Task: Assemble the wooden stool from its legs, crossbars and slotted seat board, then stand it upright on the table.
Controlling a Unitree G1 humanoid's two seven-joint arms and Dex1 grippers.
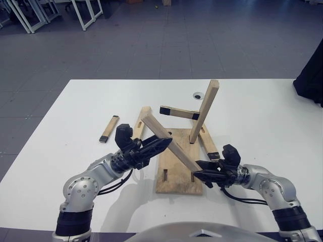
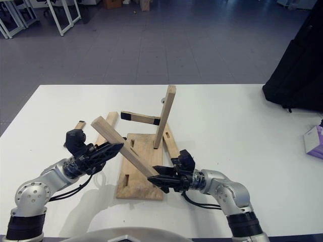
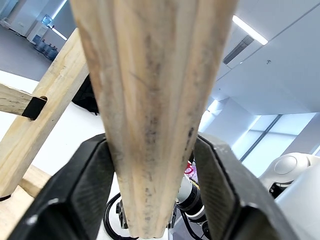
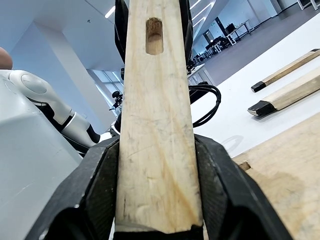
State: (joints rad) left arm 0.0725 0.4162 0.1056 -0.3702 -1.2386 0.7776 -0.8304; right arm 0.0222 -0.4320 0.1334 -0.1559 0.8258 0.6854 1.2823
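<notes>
Pinching one rough square-cut wooden leg [image 1: 179, 151]: left hand [image 1: 162, 144] high, right hand [image 1: 200, 177] low.

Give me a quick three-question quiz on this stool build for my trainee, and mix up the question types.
1. True or false: the left hand and the right hand grip the same tilted leg.
2. Multiple choice: the seat board is A) lying flat on the table, B) held in the air, C) standing on its edge.
3. Fill in: the short loose bar lies on the table on the robot's ___ side.

Key: 1 true, one hand near each end. 2 A. 3 left.
</notes>
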